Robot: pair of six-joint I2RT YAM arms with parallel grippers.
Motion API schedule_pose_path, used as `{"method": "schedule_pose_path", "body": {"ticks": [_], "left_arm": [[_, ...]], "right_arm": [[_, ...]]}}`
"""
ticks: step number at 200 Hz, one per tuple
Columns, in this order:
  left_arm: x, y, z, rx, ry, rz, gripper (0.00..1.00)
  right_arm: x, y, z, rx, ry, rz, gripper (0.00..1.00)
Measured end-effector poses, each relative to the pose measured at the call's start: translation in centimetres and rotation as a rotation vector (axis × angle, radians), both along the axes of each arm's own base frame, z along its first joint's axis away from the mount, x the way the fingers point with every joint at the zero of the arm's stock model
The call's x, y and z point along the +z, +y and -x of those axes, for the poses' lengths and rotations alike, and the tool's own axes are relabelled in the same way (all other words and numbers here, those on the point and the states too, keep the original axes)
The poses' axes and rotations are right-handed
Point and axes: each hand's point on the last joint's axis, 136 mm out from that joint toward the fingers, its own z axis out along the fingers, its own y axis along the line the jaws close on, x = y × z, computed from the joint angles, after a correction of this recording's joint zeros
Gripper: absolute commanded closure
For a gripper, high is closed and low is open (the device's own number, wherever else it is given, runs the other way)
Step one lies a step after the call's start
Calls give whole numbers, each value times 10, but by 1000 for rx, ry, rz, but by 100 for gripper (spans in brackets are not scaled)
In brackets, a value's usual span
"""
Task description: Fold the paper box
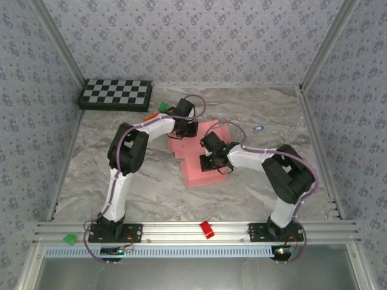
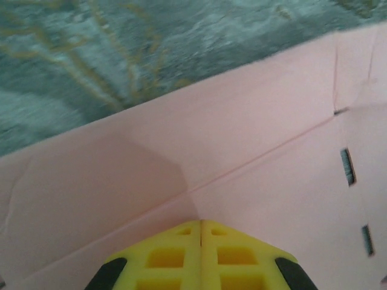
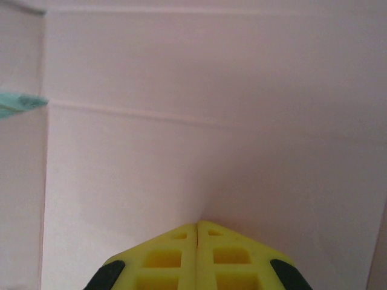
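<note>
Middle of paper box [image 1: 195, 172] hidden under left arm [image 1: 154, 128] and right arm [image 1: 254, 157]; its edges cut off in wrist views. Left gripper [image 2: 201, 228] and right gripper [image 3: 197, 229] cropped by bottom edge. Table [image 2: 91, 54] blurred. Bluish item [image 1: 259, 128] too small to identify. Green object [image 1: 163, 107] partly behind left arm.

Top cam overhead, wrist cams close on paper box [image 1: 196, 172]

Pink paper box [image 1: 195, 171]: thin die-cut card sheet, creased, with slots and notched flaps, lying spread open mid-table, unfolded.
</note>
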Motion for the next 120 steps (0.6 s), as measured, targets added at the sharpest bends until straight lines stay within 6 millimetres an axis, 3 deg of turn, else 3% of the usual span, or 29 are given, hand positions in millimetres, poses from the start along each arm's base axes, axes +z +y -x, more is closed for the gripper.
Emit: {"method": "schedule_pose_path", "body": {"ticks": [22, 71, 86, 120], "left_arm": [[1, -9, 5, -35, 26, 21, 96], [14, -13, 16, -74, 55, 37, 82], [33, -11, 18, -75, 31, 49, 78], [96, 6, 24, -53, -76, 83, 74]], "right_arm": [[1, 9, 4, 6, 10, -30, 100], [14, 4, 0, -11, -4, -45, 100], [27, -2, -11, -33, -25, -65, 100], [51, -13, -44, -88, -80, -100, 100]]}}
